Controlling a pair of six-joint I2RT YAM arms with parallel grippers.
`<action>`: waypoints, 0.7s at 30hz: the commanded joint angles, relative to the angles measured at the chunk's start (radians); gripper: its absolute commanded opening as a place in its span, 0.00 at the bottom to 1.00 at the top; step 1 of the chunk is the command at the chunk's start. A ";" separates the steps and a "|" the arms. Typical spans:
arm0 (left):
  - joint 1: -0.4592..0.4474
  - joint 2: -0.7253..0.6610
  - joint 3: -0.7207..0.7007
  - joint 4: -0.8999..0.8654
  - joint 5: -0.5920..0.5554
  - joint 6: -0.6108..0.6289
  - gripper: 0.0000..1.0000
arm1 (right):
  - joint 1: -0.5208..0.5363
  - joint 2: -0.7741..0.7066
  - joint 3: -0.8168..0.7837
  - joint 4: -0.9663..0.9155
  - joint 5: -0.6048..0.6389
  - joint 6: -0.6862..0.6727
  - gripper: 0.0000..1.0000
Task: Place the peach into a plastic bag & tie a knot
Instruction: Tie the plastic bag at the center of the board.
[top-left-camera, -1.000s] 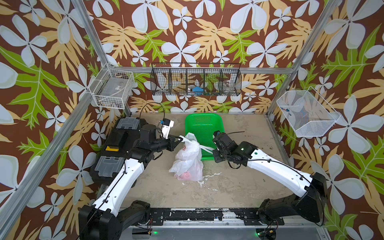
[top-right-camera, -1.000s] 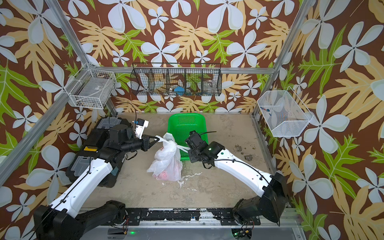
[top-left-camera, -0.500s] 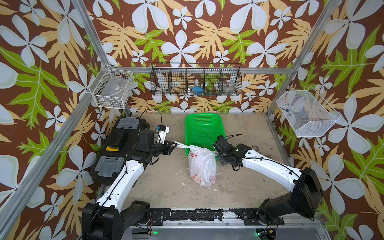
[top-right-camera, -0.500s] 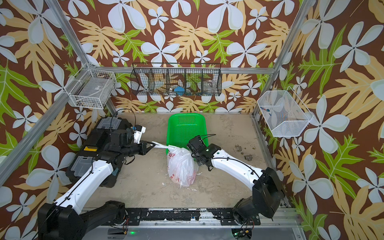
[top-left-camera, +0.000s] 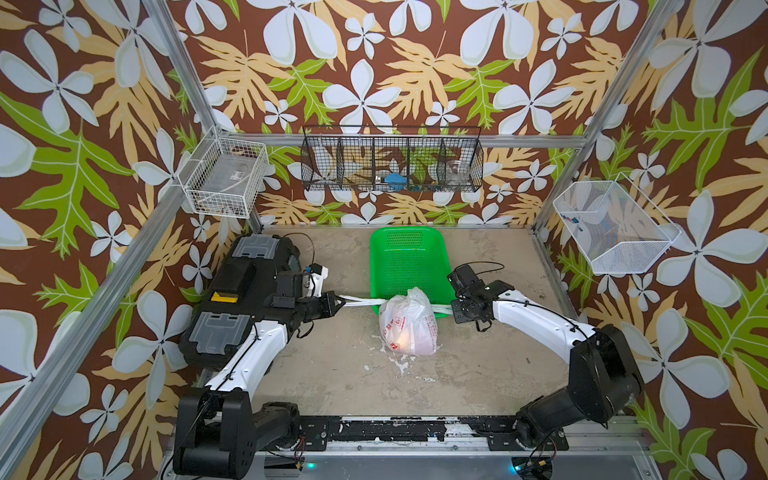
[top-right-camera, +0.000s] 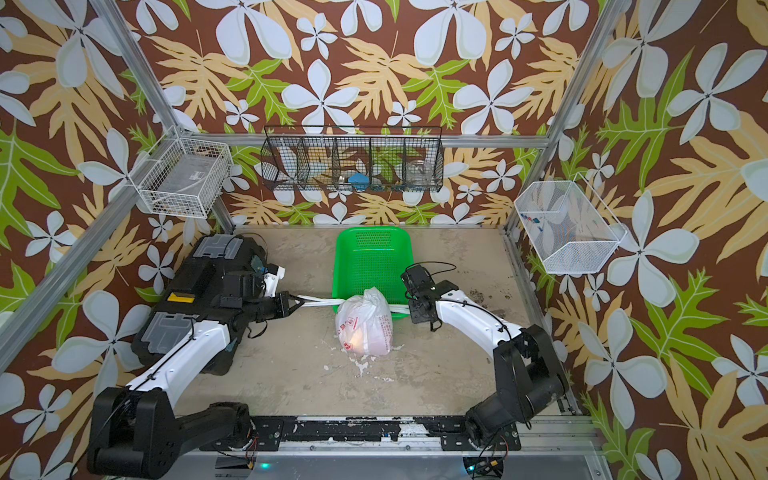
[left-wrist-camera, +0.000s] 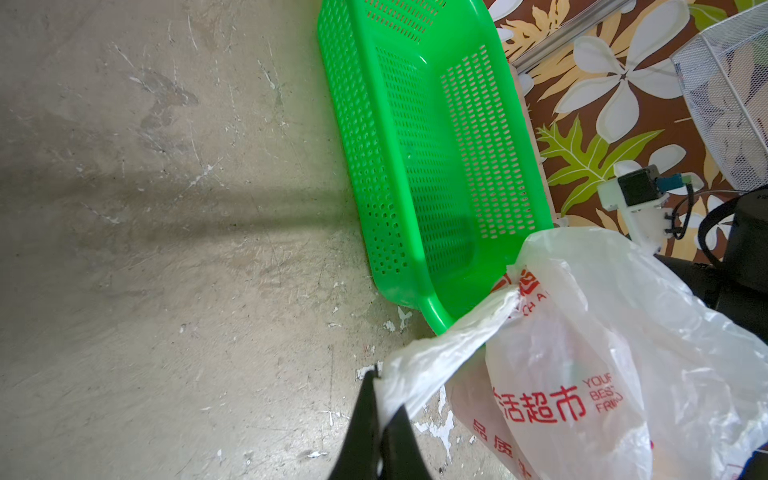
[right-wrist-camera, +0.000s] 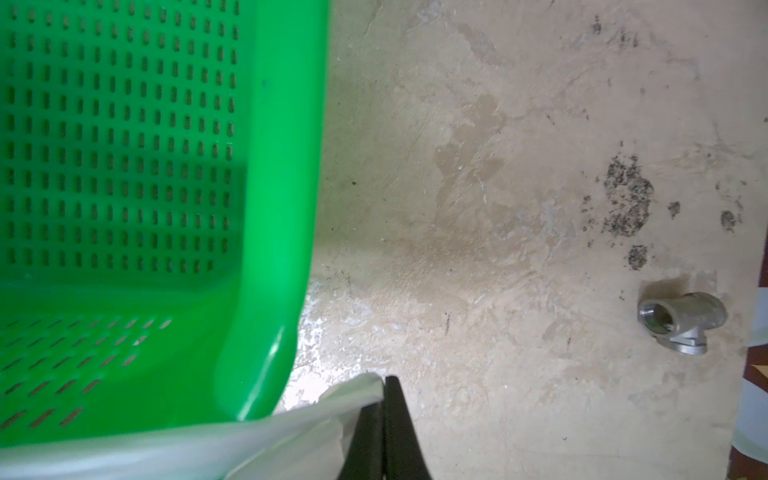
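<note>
Bag (top-left-camera: 409, 328) rightward between 2 outstretched arms (top-left-camera: 536, 320)

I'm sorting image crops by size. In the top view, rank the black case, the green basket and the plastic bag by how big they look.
1. black case: clearly largest, even partly hidden.
2. green basket: mid-sized.
3. plastic bag: smallest; it overlaps the basket's near edge.
</note>
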 joint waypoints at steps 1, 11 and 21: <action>0.015 -0.010 -0.004 0.080 -0.039 -0.039 0.02 | 0.012 -0.041 0.016 -0.123 -0.014 -0.016 0.00; -0.038 -0.028 0.059 0.038 0.038 -0.049 0.46 | 0.026 -0.183 0.113 -0.106 -0.533 0.011 0.40; -0.038 -0.082 0.312 -0.322 -0.498 0.078 1.00 | -0.194 -0.285 0.165 0.007 -0.686 0.055 0.60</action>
